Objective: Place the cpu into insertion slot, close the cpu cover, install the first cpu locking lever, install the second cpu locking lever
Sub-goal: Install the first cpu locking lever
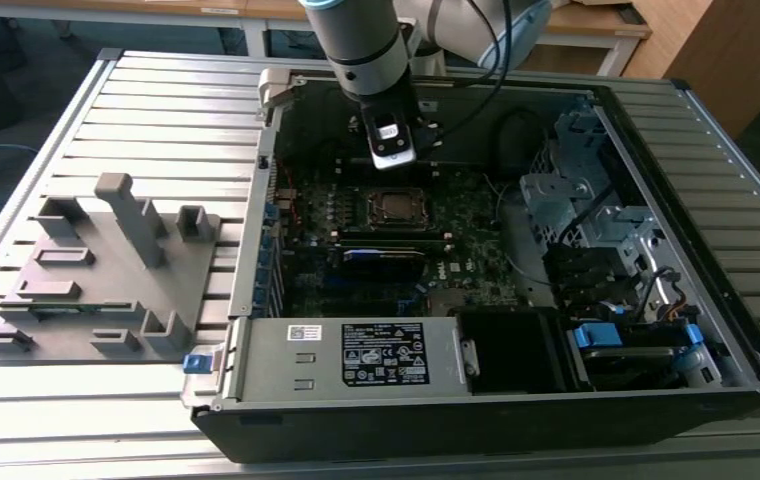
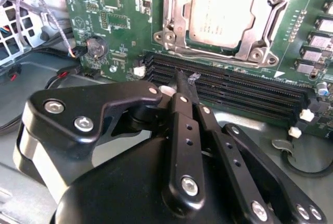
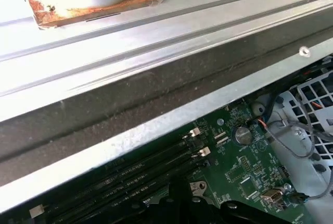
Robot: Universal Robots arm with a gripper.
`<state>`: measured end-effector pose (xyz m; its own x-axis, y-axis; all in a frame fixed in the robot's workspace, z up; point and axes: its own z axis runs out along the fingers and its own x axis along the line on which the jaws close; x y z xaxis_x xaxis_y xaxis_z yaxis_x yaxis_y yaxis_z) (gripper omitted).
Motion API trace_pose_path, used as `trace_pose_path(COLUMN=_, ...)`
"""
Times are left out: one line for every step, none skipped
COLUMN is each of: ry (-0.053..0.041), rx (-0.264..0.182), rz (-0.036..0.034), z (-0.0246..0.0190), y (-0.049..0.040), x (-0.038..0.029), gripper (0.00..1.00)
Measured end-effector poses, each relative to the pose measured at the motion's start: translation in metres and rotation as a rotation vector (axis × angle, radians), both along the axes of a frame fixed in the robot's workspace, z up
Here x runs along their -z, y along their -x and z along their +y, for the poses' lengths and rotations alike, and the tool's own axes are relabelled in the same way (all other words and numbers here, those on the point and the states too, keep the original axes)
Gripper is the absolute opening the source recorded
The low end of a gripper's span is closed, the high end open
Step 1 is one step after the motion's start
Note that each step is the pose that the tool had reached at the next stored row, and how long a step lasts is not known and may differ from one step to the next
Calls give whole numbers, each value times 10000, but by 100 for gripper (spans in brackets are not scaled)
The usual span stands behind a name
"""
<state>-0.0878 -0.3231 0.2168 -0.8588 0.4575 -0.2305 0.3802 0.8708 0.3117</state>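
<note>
The cpu [image 2: 221, 13] lies flat in the insertion slot [image 1: 392, 206] on the green motherboard, its dull silver top showing. The cpu cover [image 2: 266, 23], a silver metal frame, lies down around it, and the chip shows through the frame's window. My gripper [image 2: 183, 78] hangs a little above the board, apart from the socket and over the black memory slots [image 2: 234, 91] beside it. Its fingers are shut with nothing between them. In the exterior view the gripper [image 1: 394, 160] sits just behind the socket, inside the open case.
The case's metal wall [image 3: 156, 130] runs close beside the memory slots [image 3: 135, 174]. A power supply [image 1: 353, 355] fills the near side, and a drive cage [image 1: 580, 200] with cables stands at the exterior view's right. A grey fixture [image 1: 100, 270] lies outside on the slatted table.
</note>
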Motion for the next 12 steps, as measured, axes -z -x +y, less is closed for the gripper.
trace_pose_path(ry=1, rx=0, rz=-2, z=0, y=0, x=0, gripper=10)
trace_pose_path(ry=2, rx=-1, rz=-2, z=0, y=0, x=0, gripper=10)
trace_pose_path(ry=3, rx=-1, rz=-2, z=0, y=0, x=0, gripper=10)
trace_pose_path(ry=4, rx=-1, rz=-1, z=0, y=0, x=0, gripper=10)
trace_pose_path(ry=5, rx=-1, rz=-1, z=0, y=0, x=0, gripper=10)
trace_pose_path(ry=6, rx=0, rz=0, z=0, y=0, x=-1, gripper=10)
trace_pose_path(ry=7, rx=-1, rz=0, z=0, y=0, x=-1, gripper=10)
trace_pose_path(ry=7, rx=-1, rz=0, z=0, y=0, x=-1, gripper=10)
trace_pose_path(ry=7, rx=0, rz=0, z=0, y=0, x=-1, gripper=10)
trace_pose_path(ry=7, rx=0, rz=0, z=0, y=0, x=-1, gripper=10)
trace_pose_path(ry=7, rx=0, rz=0, z=0, y=0, x=-1, gripper=10)
trace_pose_path(ry=8, rx=0, rz=0, z=0, y=0, x=-1, gripper=10)
